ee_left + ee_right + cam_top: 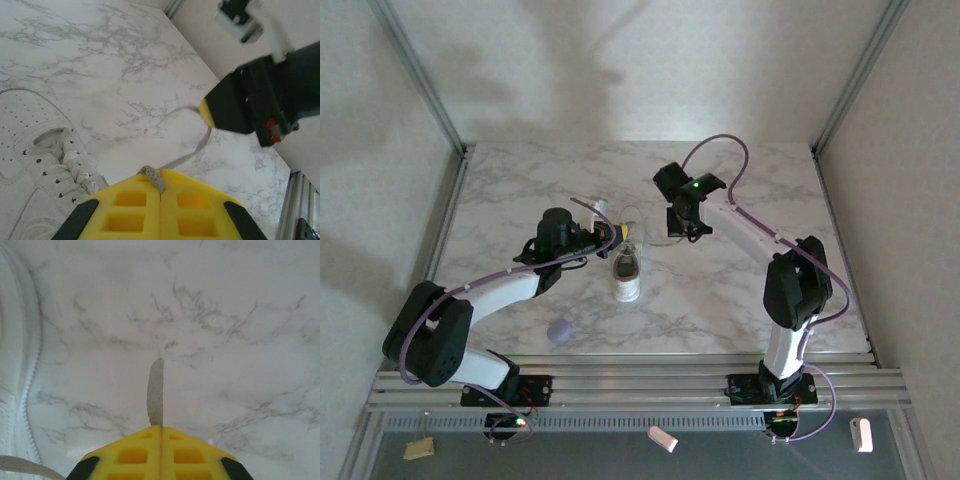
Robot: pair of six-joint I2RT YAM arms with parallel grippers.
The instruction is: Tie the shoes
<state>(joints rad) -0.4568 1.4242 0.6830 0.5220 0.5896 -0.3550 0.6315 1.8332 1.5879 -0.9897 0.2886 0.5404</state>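
Bare table (750, 300) at 3 o'clock of the sneaker (627, 280); left gripper (618, 234), right gripper (681, 231) and the lace (197, 147) between them block 12 to 1 o'clock; lavender blob (559, 330) at 8.

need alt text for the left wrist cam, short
The left hand, yellow fingers shut, pinches a thin white lace that arcs up and right to the yellow tip of the right hand. A white sneaker with loose lacing lies at lower left on the marble table.

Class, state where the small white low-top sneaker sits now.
Top view: the small white low-top sneaker sits mid-table, just below the left gripper, up-right of the lavender round blob.
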